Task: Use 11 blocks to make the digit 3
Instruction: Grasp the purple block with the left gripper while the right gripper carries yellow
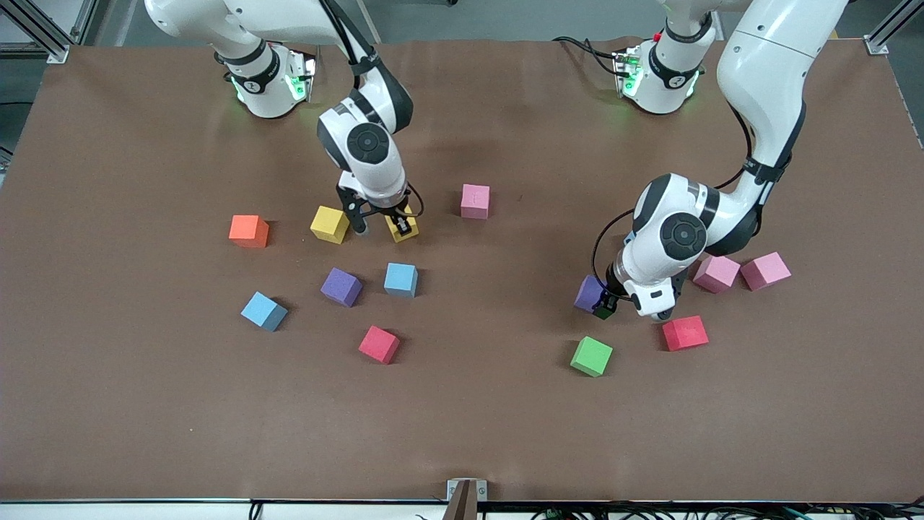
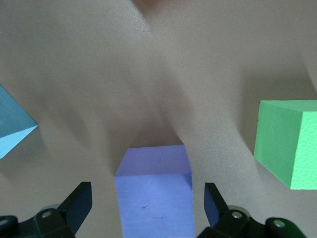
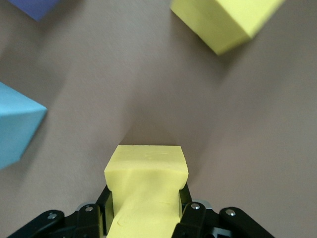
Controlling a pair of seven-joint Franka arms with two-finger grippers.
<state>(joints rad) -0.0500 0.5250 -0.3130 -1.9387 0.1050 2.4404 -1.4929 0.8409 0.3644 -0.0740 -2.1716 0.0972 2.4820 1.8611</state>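
Note:
My right gripper point(image 1: 386, 224) point(image 3: 146, 198) is shut on a yellow block point(image 1: 403, 225) point(image 3: 146, 173), squeezing it, low over the table beside a second yellow block point(image 1: 330, 224) point(image 3: 223, 20). My left gripper point(image 1: 603, 307) point(image 2: 148, 198) is open, its fingers straddling a purple block point(image 1: 589, 292) point(image 2: 153, 183) with a gap on each side. A green block point(image 1: 591, 356) point(image 2: 287, 144) and a red block point(image 1: 685, 333) lie nearer the front camera. Two pink blocks point(image 1: 716, 273) point(image 1: 765, 271) lie beside the left arm.
A third pink block point(image 1: 475, 201) lies mid-table. A purple block point(image 1: 341, 287), two blue blocks point(image 1: 401, 279) point(image 1: 263, 311) and a red block point(image 1: 379, 344) lie near the right gripper. An orange cube point(image 1: 249, 231) sits toward the right arm's end.

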